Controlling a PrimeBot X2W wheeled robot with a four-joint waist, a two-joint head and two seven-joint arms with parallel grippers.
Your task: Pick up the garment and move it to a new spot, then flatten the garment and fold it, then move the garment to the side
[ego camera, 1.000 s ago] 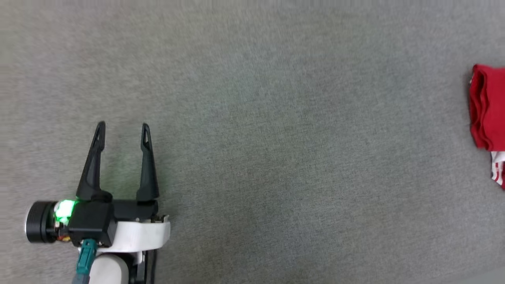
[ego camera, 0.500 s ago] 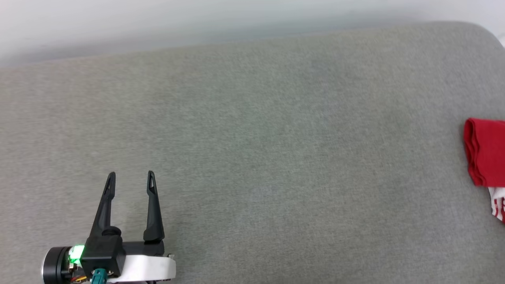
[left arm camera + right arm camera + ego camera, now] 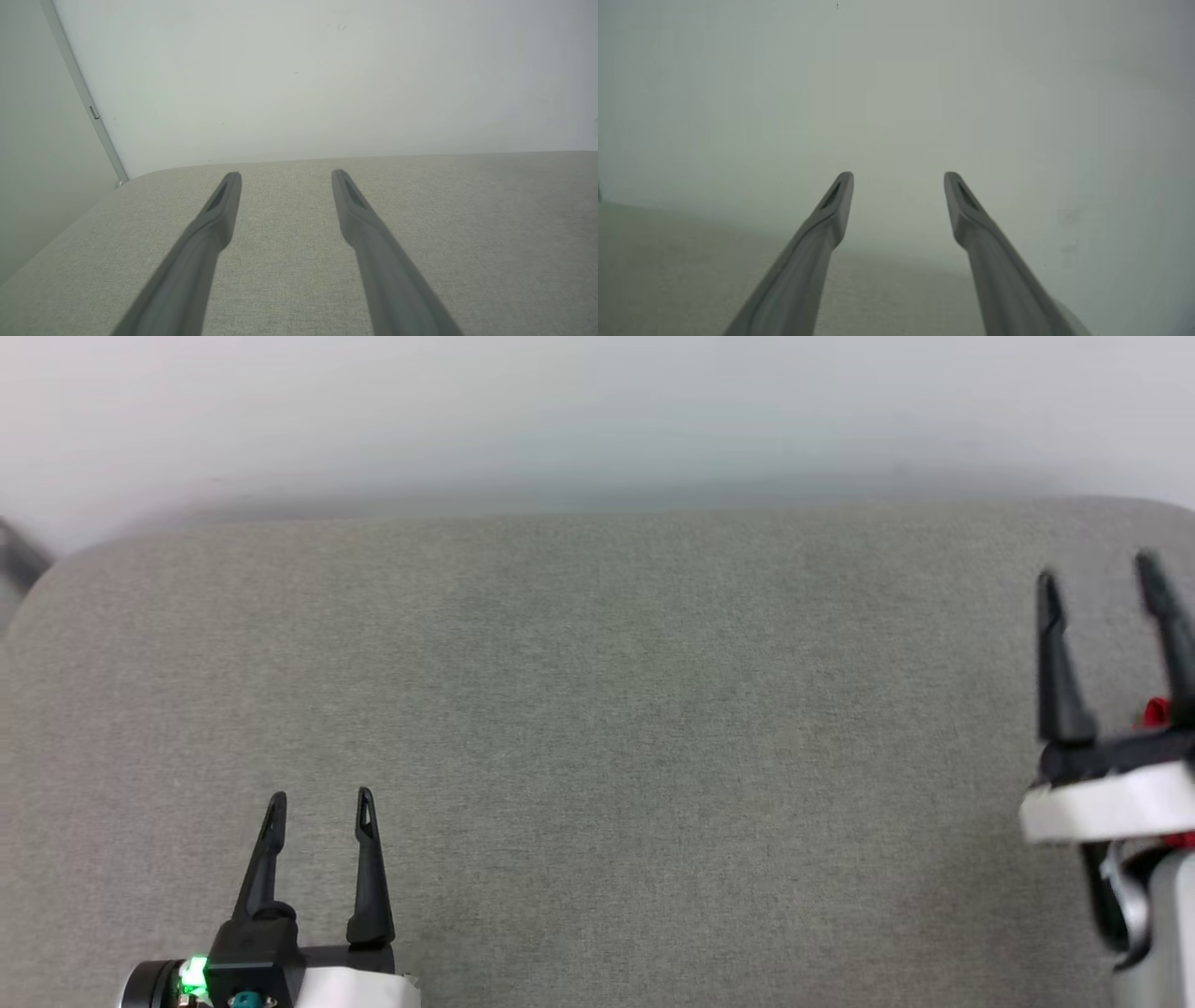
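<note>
One wall strip (image 3: 83, 88) beyond left gripper (image 3: 286, 173), wrist view

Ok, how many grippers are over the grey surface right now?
2. The left gripper sits at the lower left, open and empty. The right gripper is at the right edge, open too, partly cut off by the frame.

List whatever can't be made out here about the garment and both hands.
- Red garment: head view, only a red sliver shows; the right hand with two long dark fingers covers it and the right edge cuts it, so its fold and print cannot be told.
- Left hand with dark fingers: head view, its body is cut by the bottom edge.
- Grey fabric surface: right wrist view, blurred haze hides its far edge.
</note>
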